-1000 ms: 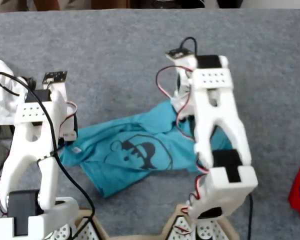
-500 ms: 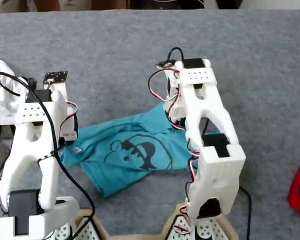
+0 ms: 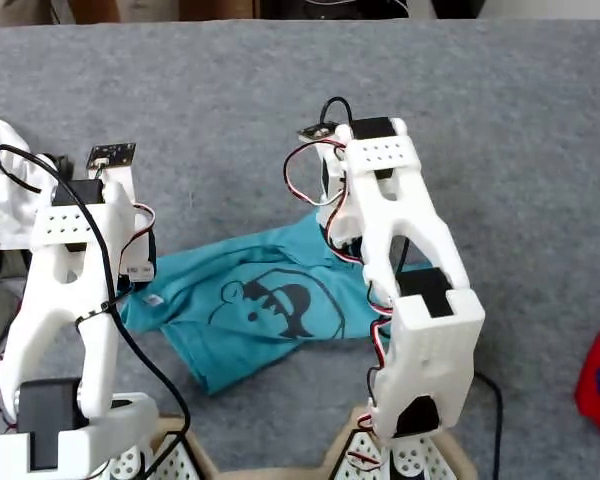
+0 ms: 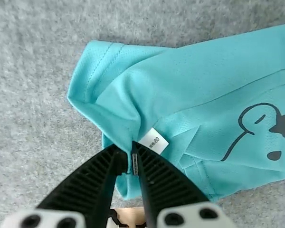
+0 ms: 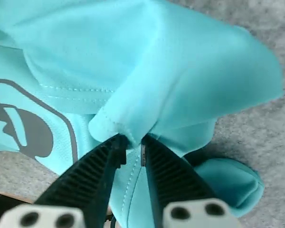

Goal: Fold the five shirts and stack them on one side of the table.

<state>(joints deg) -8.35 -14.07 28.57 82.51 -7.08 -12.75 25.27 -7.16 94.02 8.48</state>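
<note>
— Gripping anything right now?
— Yes. My left hand [image 4: 133, 160] is clenched on a fold of the teal shirt [image 4: 204, 85] beside its label [image 4: 154, 141]. My right hand [image 5: 133, 145] pinches another fold. The shirt lies crumpled on the tabletop [image 3: 200, 90].

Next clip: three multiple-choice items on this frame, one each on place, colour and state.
1. The teal shirt lies: A on the grey table; B on a chair; C in a basket.
2. Its print is: A red; B dark; C yellow.
3. The left tool is: A open; B shut on the shirt; C shut on nothing.
Answers: 1 A, it spreads over the grey surface. 2 B, the figure on it is dark. 3 B, fabric is pinched between its jaws.
</note>
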